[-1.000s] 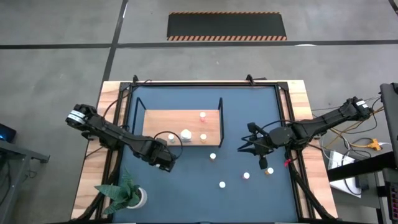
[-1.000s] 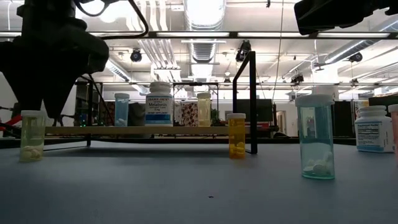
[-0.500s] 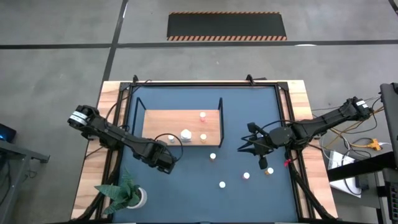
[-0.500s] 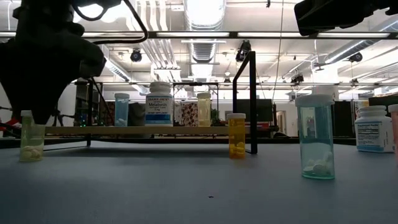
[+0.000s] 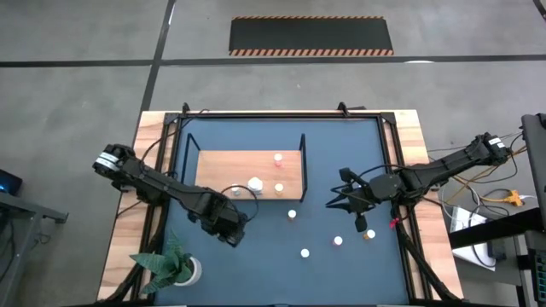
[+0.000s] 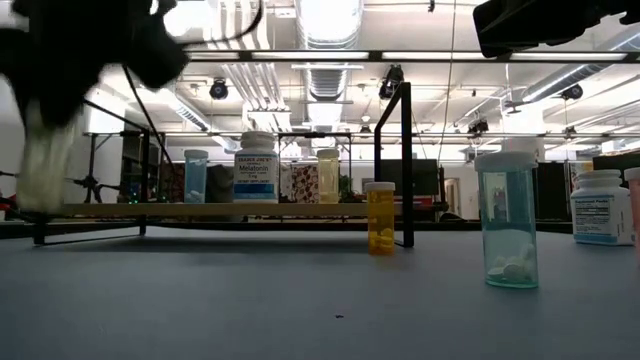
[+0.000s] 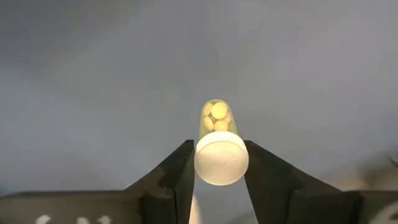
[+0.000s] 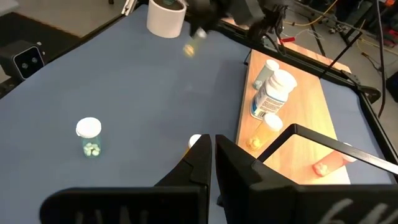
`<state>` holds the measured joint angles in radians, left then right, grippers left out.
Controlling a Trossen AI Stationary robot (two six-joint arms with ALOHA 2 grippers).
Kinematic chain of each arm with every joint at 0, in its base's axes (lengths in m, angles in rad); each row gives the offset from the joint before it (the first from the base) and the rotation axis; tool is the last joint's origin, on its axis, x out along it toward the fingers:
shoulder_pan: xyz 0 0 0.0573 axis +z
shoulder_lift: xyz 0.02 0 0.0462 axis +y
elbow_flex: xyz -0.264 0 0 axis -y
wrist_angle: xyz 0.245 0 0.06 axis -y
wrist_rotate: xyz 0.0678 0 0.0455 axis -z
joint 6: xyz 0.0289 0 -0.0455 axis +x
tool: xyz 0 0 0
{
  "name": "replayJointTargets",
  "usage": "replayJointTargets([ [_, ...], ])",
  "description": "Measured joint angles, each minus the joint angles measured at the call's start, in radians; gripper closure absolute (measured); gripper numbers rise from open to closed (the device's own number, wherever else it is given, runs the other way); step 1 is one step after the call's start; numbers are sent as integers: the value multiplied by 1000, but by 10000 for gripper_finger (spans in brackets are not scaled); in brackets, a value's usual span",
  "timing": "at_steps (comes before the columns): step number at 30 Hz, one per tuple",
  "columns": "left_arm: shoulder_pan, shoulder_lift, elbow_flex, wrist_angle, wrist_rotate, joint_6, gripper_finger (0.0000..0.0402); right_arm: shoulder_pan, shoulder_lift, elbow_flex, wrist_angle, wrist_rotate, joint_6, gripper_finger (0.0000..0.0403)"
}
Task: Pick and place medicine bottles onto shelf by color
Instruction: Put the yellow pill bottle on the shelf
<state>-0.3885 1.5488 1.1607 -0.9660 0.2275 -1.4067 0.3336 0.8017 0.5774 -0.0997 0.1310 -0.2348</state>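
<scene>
The only legible wording is "Melatonin", printed on the blue-and-white label of the larger white plastic medicine bottle (image 6: 256, 167) standing on the light-brown wooden shelf (image 6: 250, 210); smaller print there is unreadable.

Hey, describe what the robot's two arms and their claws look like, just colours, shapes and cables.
Both arms are dark, slim and jointed. The left arm has a pale ring near its base and a thin cable looping by its wrist. The right arm carries black cables bunched at its wrist. The left claw and right claw each end in two flat, dark, wedge-shaped fingers.
</scene>
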Motion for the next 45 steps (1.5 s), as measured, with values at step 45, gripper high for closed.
replayJointTargets([
  [45, 736, -7, 198, -223, -427, 1031, 293, 0, 0, 0, -1, 0, -1, 390],
])
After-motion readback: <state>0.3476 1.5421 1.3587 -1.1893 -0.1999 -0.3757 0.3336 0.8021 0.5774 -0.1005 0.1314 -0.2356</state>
